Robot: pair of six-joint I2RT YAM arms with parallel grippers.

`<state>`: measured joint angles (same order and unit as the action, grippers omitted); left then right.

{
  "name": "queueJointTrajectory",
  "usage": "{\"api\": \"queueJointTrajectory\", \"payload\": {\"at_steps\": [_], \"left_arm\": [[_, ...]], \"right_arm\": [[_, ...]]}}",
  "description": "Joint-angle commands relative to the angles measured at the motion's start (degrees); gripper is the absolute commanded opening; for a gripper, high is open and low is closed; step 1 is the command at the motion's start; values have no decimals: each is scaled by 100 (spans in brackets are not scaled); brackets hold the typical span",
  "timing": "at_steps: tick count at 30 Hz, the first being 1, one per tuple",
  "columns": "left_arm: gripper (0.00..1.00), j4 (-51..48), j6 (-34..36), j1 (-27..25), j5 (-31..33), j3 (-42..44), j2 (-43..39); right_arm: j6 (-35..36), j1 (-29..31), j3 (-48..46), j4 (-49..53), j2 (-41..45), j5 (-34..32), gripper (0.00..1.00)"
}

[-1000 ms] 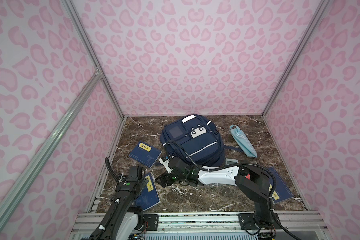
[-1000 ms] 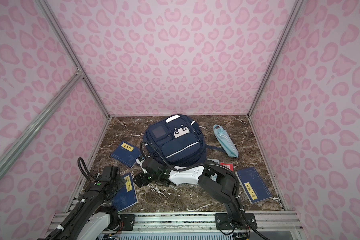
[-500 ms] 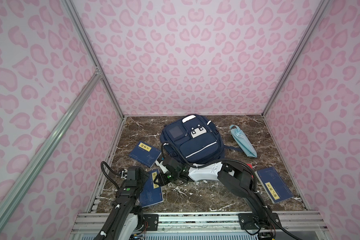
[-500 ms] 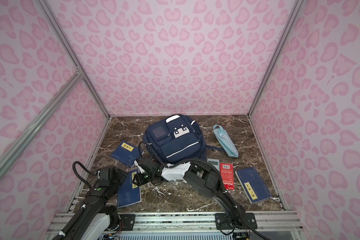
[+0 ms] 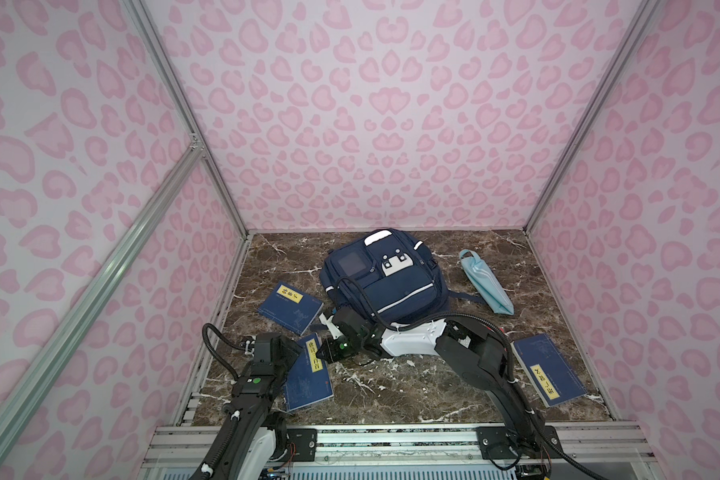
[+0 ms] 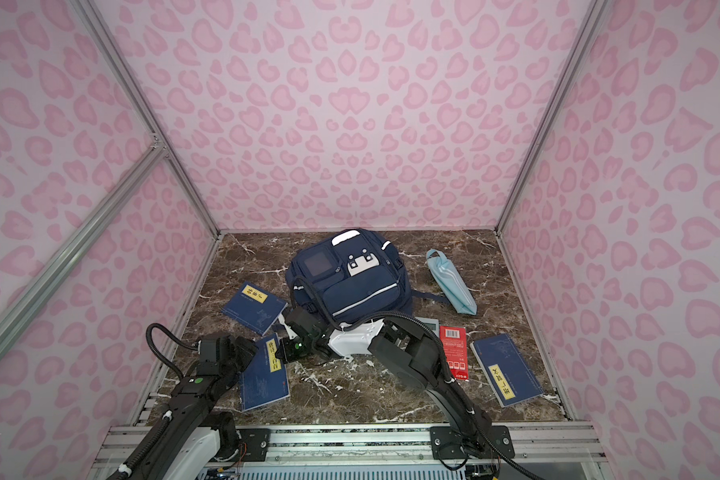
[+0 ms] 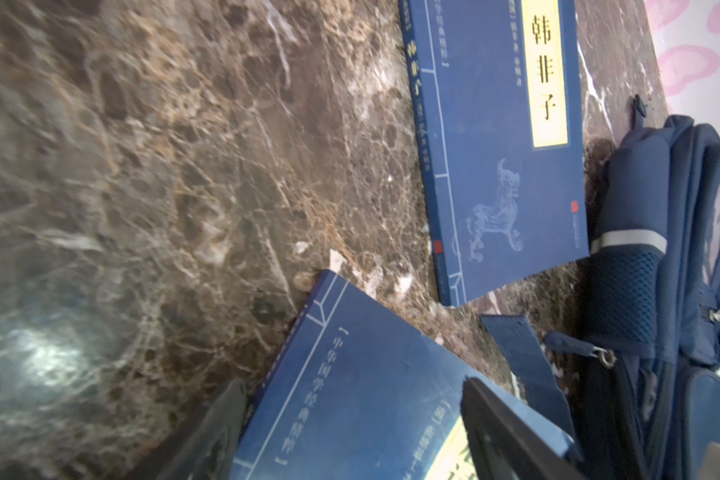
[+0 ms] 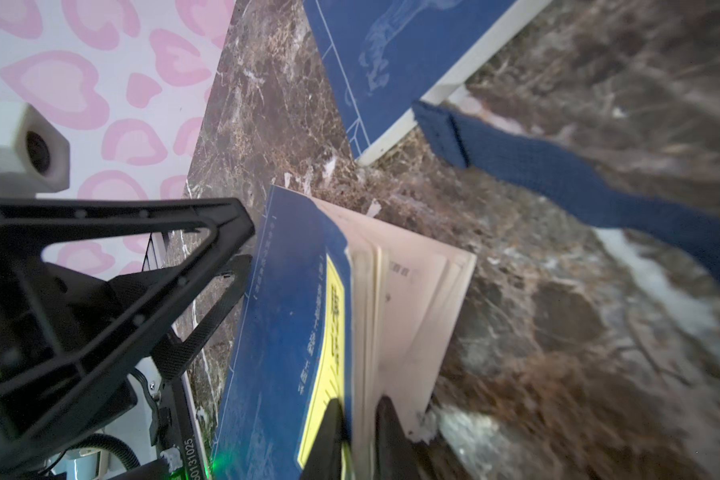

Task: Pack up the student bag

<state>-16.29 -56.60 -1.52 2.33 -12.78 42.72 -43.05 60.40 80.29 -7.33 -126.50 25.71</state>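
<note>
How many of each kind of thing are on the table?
Blue books: 3
Navy backpack: 1
Light blue pouch: 1
Red packet: 1
Grey flat thing, partly hidden: 1
Total: 7

The bag [image 5: 395, 286] is showing navy with white stripes and a white, dark-dotted patch; the pouch [image 5: 485, 282], light blue stripes. The books [image 5: 290, 307] [image 5: 549, 370] are showing blue covers and yellow labels, the book [image 8: 283, 311] by the near left corner cream pages. The table [image 5: 391, 395] is showing white-veined brown marble, the walls [image 5: 371, 124] pink blotches.
</note>
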Motion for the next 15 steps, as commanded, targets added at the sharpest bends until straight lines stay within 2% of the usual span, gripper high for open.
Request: {"api": "queueJointTrajectory", "payload": {"at_steps": [1, 6, 11, 13, 15], "left_arm": [[85, -574, 284, -11, -772, 29, -54], [89, 181, 1106, -8, -1697, 43, -492], [88, 1405, 1215, -59, -2754, 176, -1077], [90, 2059, 1104, -175, -3130, 236, -1172], [92, 3127, 926, -412, -3580, 333, -1026]], "right_arm": [[152, -55, -137, 253, 218, -182, 0], [616, -255, -524, 445, 1152, -216, 0], [807, -624, -1173, 542, 2442, -45, 0], [795, -872, -1403, 571, 2893, 224, 0], [694, -1193, -1533, 650, 3215, 830, 0]]}}
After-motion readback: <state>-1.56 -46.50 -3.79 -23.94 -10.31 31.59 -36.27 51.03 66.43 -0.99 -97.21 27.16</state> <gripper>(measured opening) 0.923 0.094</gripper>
